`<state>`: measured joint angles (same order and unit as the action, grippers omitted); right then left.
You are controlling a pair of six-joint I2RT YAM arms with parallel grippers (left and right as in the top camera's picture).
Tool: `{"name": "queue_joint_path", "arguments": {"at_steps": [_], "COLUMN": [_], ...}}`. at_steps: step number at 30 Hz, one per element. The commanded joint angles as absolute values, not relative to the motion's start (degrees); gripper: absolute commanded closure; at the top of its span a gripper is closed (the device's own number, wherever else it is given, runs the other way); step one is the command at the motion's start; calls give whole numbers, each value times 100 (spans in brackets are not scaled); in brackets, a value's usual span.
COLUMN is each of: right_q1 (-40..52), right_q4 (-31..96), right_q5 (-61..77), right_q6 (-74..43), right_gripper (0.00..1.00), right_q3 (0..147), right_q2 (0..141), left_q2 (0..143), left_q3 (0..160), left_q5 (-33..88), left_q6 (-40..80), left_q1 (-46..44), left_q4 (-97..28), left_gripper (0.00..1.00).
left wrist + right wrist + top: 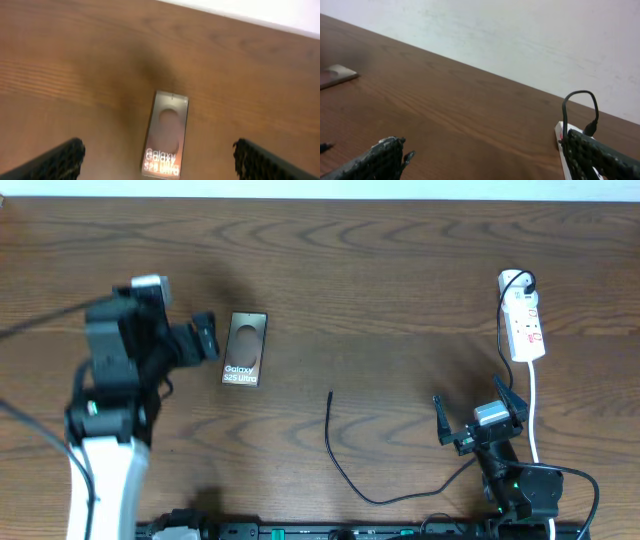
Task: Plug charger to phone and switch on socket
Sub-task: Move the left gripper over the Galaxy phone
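The phone [244, 349] lies flat at mid-left of the table, with a brown screen and white "Galaxy S25 Ultra" text. My left gripper [205, 340] is open and empty just left of it; in the left wrist view [157, 152] the phone [167, 135] lies between and ahead of the fingers. The charger cable [340, 465] is thin and black, and its free tip [330, 394] lies right of the phone. The white socket strip [525, 325] is at the far right with a black plug in it. My right gripper [478, 415] is open and empty below the strip [560, 142].
A white cord [533, 405] runs from the strip toward the front edge, beside my right arm. The black cable loops along the front near the right arm's base. A white wall rises behind the table in the right wrist view [520, 35].
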<state>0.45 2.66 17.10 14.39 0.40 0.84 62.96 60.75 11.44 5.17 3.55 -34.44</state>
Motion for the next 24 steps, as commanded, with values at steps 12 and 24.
{"name": "queue_joint_path", "arguments": {"at_steps": [12, 24], "right_q1": [-12, -12], "right_q4": [298, 298], "right_q5": [1704, 1706], "right_q6": [1507, 1507], "right_gripper": [1, 1], "right_q3": [32, 32], "right_q2": [49, 49], "left_q2": [8281, 8573], "left_q3": [7769, 7769], "left_q5": [978, 976], "left_q6": [480, 497], "left_q1": [362, 198], "left_q4": [-5096, -5653], "left_gripper": [5, 2]}}
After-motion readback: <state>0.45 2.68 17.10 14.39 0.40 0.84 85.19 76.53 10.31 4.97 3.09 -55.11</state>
